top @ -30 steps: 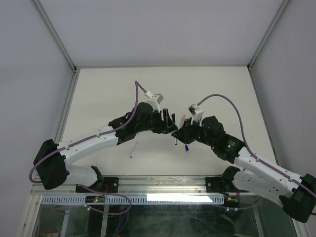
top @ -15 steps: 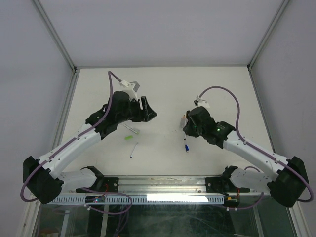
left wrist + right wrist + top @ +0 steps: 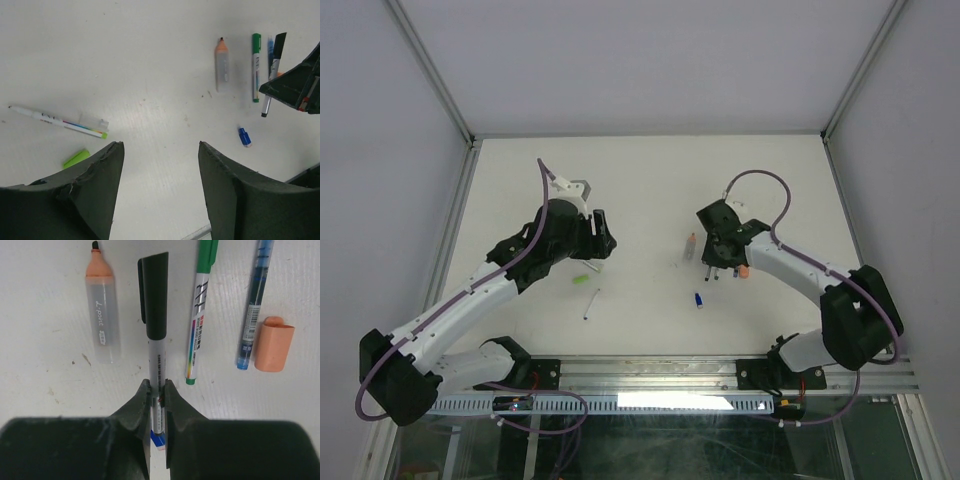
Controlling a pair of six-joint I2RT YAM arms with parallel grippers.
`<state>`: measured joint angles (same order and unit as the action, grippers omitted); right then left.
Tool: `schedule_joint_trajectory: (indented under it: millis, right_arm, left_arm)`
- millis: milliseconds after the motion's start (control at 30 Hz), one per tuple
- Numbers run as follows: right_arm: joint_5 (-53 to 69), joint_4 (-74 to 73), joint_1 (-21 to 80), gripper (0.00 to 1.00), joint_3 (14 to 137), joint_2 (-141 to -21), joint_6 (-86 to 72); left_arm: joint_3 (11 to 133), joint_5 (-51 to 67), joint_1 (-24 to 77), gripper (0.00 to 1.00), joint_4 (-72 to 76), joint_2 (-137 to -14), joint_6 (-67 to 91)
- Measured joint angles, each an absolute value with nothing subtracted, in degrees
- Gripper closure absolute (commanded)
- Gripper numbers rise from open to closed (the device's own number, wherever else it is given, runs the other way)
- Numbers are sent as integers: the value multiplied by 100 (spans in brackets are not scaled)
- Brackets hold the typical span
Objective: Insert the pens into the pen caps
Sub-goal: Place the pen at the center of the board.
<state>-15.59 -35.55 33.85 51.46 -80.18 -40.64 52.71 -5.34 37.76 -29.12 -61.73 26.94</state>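
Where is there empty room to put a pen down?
The table is bare along its far edge. So is the middle, between the green cap and the blue cap. It is crowded by the right gripper, where pens and the orange cap lie close together.

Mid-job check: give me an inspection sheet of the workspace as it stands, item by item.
Surface: white table, faint specks and scuffs, no spill.
Job's things: black-capped pen gripped; green-capped pen, blue pen, uncapped orange highlighter and orange cap lying alongside; green-tipped pen uncapped, green cap lying apart from it; blue cap loose.
Clutter: nothing seen.
Grippers: left gripper open, empty; right gripper shut on the black-capped pen's barrel.
Cables: purple cables loop above each wrist, off the pens.
Surroundings: white walls, metal frame posts.
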Motion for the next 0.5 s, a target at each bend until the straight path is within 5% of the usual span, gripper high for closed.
schedule_joint_trajectory:
  millis: [500]
  right_arm:
    - [-1559,-3590,3109,90,5739,-9249,-4180]
  left_arm:
    - [4781,-742,3776,38,-3026,-5977,2696]
